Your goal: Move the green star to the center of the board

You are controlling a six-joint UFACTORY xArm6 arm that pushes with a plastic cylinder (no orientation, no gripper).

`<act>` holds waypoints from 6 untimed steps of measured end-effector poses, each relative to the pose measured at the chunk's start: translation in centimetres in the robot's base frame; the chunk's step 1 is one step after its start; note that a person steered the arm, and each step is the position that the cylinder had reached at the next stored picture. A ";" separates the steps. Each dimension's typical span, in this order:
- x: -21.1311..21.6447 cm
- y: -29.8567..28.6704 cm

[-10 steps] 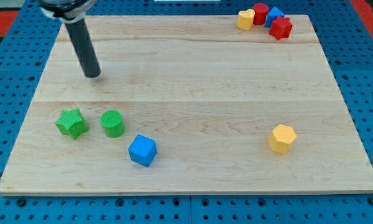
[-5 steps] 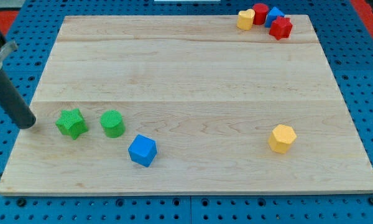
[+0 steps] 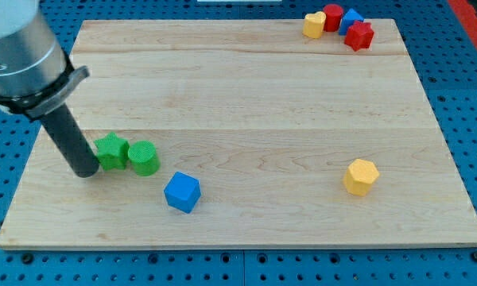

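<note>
The green star (image 3: 112,151) lies at the left of the wooden board (image 3: 246,95), a little below mid-height. Its right side touches a green cylinder (image 3: 144,157). My tip (image 3: 87,171) rests on the board right against the star's left side, slightly lower than the star. The dark rod rises from the tip toward the view's upper left.
A blue cube (image 3: 181,192) sits below and right of the green cylinder. A yellow hexagonal block (image 3: 360,176) lies at the lower right. At the top right corner cluster a yellow heart (image 3: 314,25), a red block (image 3: 332,17), a blue block (image 3: 351,19) and a red star (image 3: 359,36).
My tip swept from the board's upper left down to the left edge, then moved right into the green star. The star slid right until it touches the green cylinder.
</note>
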State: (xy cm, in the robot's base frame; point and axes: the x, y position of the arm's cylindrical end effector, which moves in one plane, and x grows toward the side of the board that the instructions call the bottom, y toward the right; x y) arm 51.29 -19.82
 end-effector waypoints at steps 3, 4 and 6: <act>-3.3 0.9; -4.7 1.1; -6.7 2.8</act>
State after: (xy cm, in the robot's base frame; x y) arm 44.59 -17.03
